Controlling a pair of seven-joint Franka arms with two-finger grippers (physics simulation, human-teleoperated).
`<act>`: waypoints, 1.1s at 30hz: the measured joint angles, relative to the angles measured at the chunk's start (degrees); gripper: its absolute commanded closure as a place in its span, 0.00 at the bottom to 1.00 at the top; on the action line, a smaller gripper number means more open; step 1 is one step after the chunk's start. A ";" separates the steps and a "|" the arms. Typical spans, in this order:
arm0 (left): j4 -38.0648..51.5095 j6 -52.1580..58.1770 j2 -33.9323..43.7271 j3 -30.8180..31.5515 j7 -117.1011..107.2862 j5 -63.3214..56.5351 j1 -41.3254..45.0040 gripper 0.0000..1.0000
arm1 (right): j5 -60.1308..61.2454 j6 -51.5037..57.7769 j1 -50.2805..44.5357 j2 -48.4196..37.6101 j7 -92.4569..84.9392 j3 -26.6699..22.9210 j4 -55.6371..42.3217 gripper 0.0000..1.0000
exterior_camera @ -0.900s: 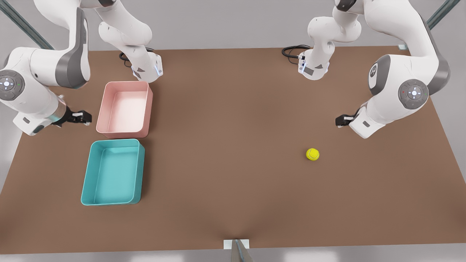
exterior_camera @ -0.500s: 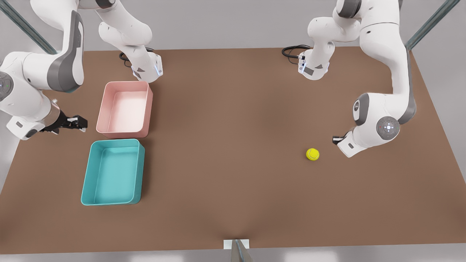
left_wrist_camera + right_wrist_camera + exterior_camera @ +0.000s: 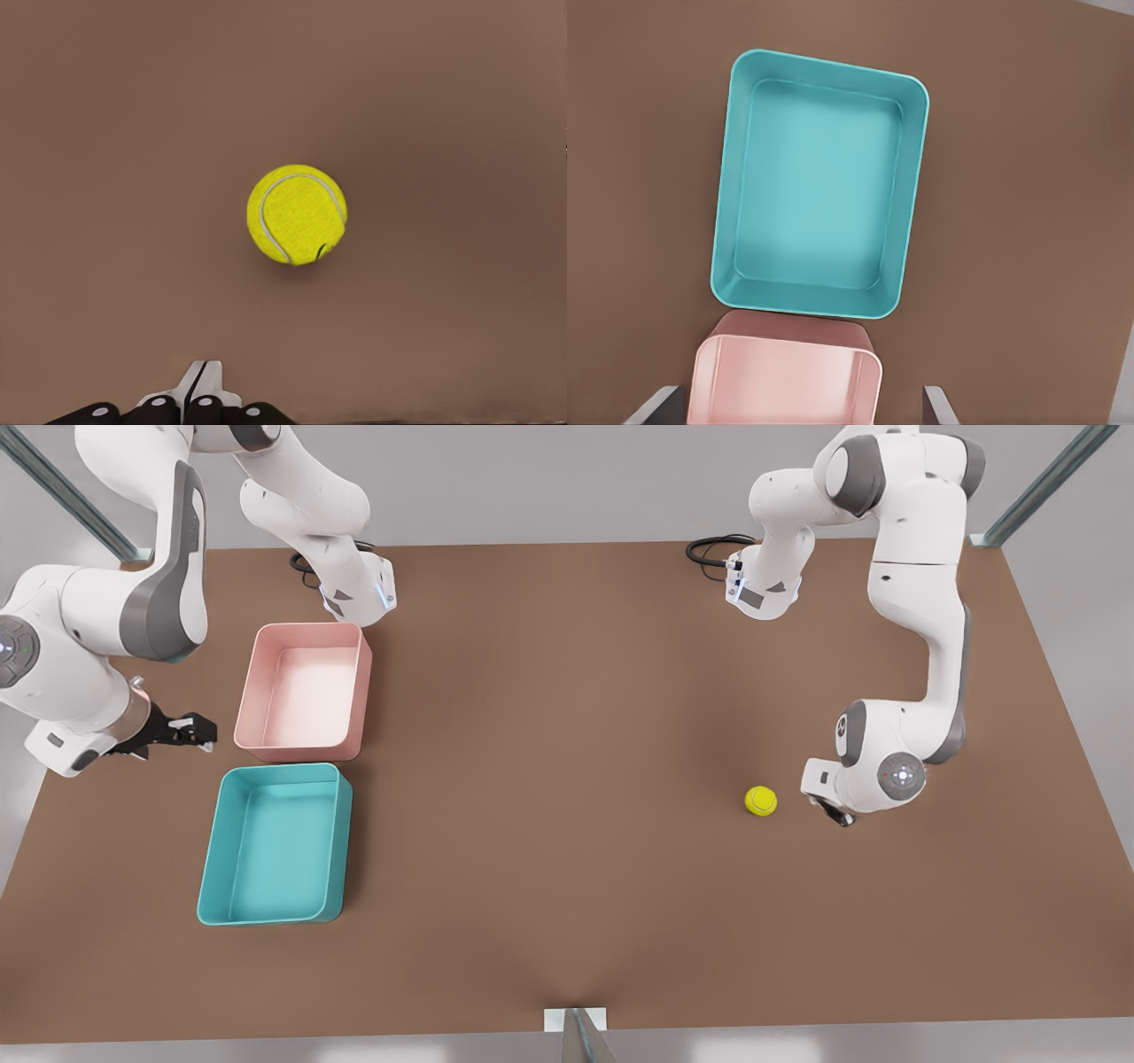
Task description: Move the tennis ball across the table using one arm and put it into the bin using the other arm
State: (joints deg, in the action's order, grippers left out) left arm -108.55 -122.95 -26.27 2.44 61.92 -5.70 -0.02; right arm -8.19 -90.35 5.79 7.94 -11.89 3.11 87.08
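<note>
The tennis ball (image 3: 761, 801) rests on the brown table (image 3: 567, 779) toward the front view's right. In the left wrist view the tennis ball (image 3: 297, 214) lies a short way ahead of my left gripper (image 3: 202, 382), whose fingertips are pressed together, shut and holding nothing. In the front view my left gripper (image 3: 834, 811) hangs low, just to the right of the ball and apart from it. The teal bin (image 3: 275, 845) sits at the front view's left, with nothing in it. My right gripper (image 3: 204, 729) waits open above the table left of the trays, and its fingers (image 3: 658, 405) stand wide apart.
A pink tray (image 3: 305, 691) stands directly behind the teal bin (image 3: 821, 220), almost touching it. Both arm bases (image 3: 359, 593) and a black cable (image 3: 713, 549) sit along the table's far edge.
My left arm has folded down and swung its gripper lower and closer to the ball. My right gripper shifted slightly. The ball has not moved.
</note>
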 measured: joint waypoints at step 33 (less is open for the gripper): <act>-2.75 -7.07 -5.60 0.55 19.08 -6.81 2.58 0.79 | -0.64 -0.19 -0.26 0.81 -1.03 -0.19 0.05 0.00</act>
State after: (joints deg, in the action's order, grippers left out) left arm -111.30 -130.03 -31.87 2.99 81.00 -12.51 2.55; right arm -8.83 -90.54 5.53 8.75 -12.92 2.92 87.13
